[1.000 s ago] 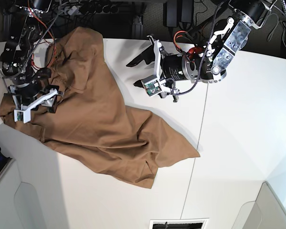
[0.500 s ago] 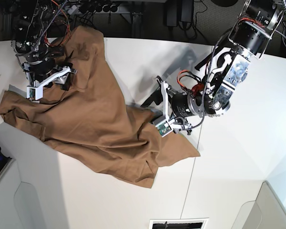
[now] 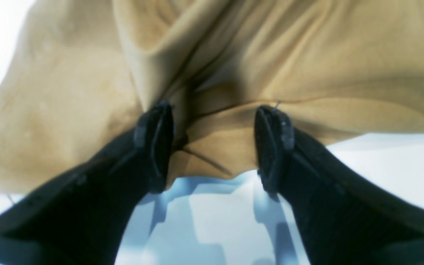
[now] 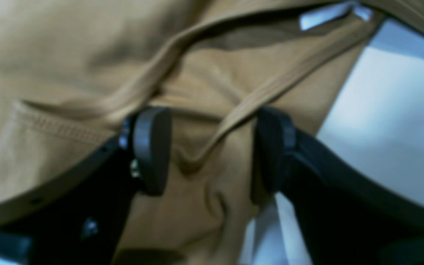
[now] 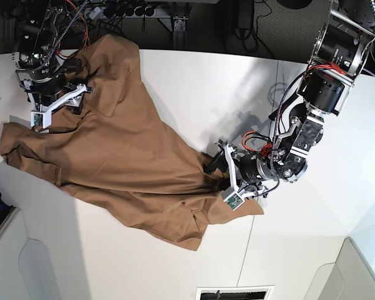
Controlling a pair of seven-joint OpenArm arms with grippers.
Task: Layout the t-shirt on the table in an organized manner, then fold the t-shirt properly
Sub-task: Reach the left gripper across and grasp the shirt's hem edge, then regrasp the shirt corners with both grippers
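Note:
The tan t-shirt [image 5: 125, 156] lies rumpled across the left half of the white table [image 5: 312, 237], one corner reaching toward the middle. My left gripper [image 5: 217, 175] is down at that right corner. In the left wrist view it [image 3: 214, 143] stands open, its fingers [image 3: 153, 147] straddling the shirt's hem [image 3: 215, 158], with bare table [image 3: 381, 158] beside it. My right gripper [image 5: 56, 107] is over the shirt's upper left part. In the right wrist view it [image 4: 212, 151] is open over a ribbed neckline band [image 4: 241, 110], with table [image 4: 388, 129] to the right.
Cables and dark equipment [image 5: 144, 12] crowd the space behind the table's far edge. A thin dark seam [image 5: 253, 231] runs down the tabletop right of the shirt. Grey bins sit at the front left [image 5: 25, 262] and front right [image 5: 362, 275] corners.
My left arm has swung down from the table's middle to the shirt's right corner. My right arm has moved from the shirt's left edge to its upper left part.

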